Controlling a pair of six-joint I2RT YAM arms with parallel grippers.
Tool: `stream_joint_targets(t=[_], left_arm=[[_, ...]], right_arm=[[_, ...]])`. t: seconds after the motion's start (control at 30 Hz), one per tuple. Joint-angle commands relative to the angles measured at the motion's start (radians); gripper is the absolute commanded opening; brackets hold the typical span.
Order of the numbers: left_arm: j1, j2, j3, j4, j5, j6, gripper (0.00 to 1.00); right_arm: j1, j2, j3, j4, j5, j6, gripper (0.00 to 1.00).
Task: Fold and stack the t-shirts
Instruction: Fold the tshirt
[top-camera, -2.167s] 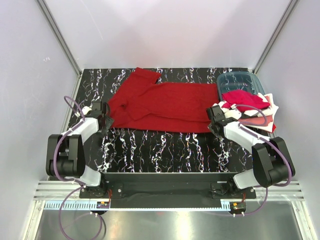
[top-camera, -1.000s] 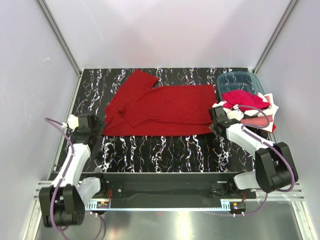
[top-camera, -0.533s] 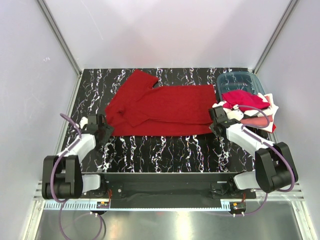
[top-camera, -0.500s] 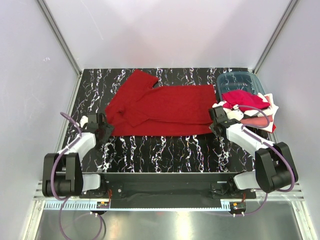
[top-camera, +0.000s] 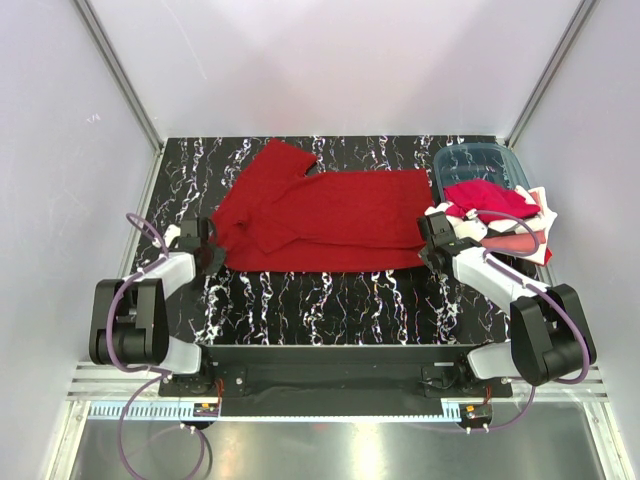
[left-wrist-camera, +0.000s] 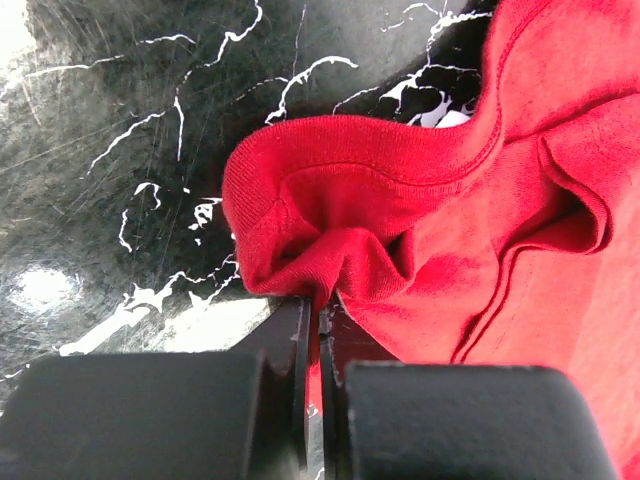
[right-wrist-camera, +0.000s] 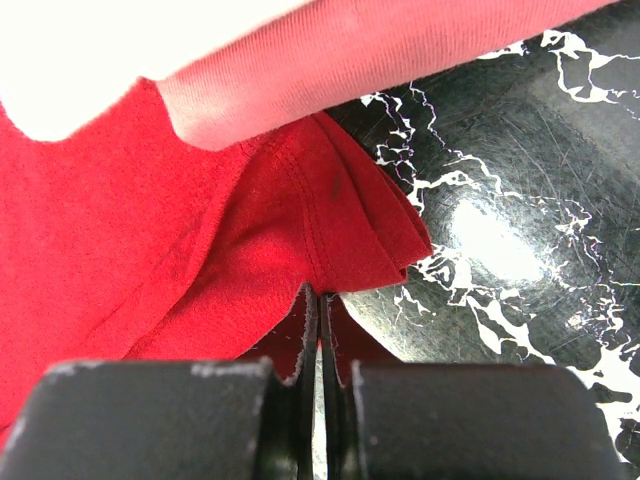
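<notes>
Jaws closed: left end effector (left-wrist-camera: 315, 312), right end effector (right-wrist-camera: 320, 300) pinching t-shirt (top-camera: 330, 212).

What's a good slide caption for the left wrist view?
Left tool pinching a bunched edge of the deep red t-shirt on the black marbled table.
</notes>
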Motion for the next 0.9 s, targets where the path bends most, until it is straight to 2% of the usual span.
stream_joint_targets(t=[0.0,0.13,0.2,0.3,0.33,0.47,0.6,0.73,0.87], left_arm=[[-0.001,-0.007,0.030,-0.041,-0.006,0.028,0.00],[-0.001,-0.079,0.037,-0.099,-0.014,0.025,0.00],[-0.001,-0.102,0.066,-0.139,-0.012,0.005,0.00],[-0.001,-0.116,0.195,-0.296,0.038,-0.018,0.00],[-0.001,-0.142,0.280,-0.385,0.047,-0.023,0.00],[-0.001,-0.288,0.395,-0.505,0.006,-0.027,0.00],[-0.001,-0.400,0.359,-0.530,-0.015,-0.003,0.02],[-0.001,-0.455,0.277,-0.564,-0.031,0.019,0.02],[-0.001,-0.509,0.185,-0.578,-0.025,0.025,0.01]], right_arm=[[-0.008,-0.038,-0.006,0.004,0.019,0.000,0.00],[-0.008,-0.021,-0.005,0.030,-0.019,0.008,0.00],[-0.011,0.020,0.052,-0.045,-0.022,0.021,0.00],[-0.011,0.053,0.251,-0.247,-0.012,0.006,0.00],[-0.011,0.048,0.347,-0.295,-0.010,0.005,0.00],[-0.014,-0.063,0.474,-0.407,-0.006,0.001,0.00],[-0.013,-0.173,0.381,-0.368,-0.039,0.018,0.00],[-0.014,-0.251,0.171,-0.331,-0.087,0.060,0.00],[-0.013,-0.332,0.034,-0.305,-0.114,0.075,0.00]])
